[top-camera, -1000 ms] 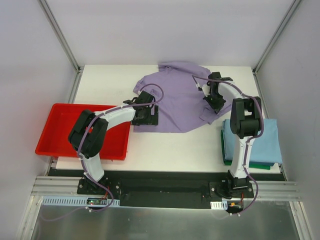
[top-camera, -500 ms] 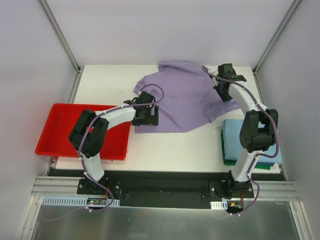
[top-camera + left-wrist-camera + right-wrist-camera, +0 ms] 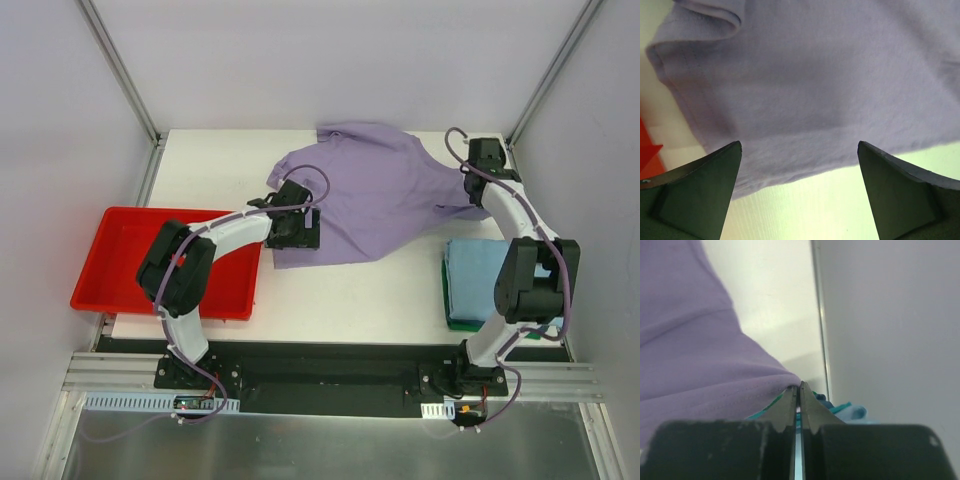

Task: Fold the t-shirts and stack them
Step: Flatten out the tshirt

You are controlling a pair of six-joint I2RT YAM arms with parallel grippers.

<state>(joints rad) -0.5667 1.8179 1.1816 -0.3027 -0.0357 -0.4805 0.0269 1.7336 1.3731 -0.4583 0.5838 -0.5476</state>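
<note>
**Right arm drags lavender shirt edge toward back-right corner**

Change vs a second ago: the right gripper has left the shirt's middle-right area and now sits near the back-right corner of the table. The right side of the lavender t-shirt goes with it and is stretched out into a point toward the gripper. The left arm has not moved. The shirt's near-left corner is in the same place.

Right arm: reached far out along the right edge, elbow raised over the stack, wrist turned back toward the shirt. In the wrist view the jaws are pressed together on a thin fold of the lavender edge.

Left arm: bent low across the red tray, with the left gripper at the shirt's near-left hem corner. Its jaws are spread wide and the hem lies between them in the wrist view. Whether the fingers touch the cloth cannot be told.

The lavender shirt lies unfolded on the back centre of the table. The light blue t-shirt sits folded on the dark green t-shirt at the right edge, partly under the right arm.
</note>
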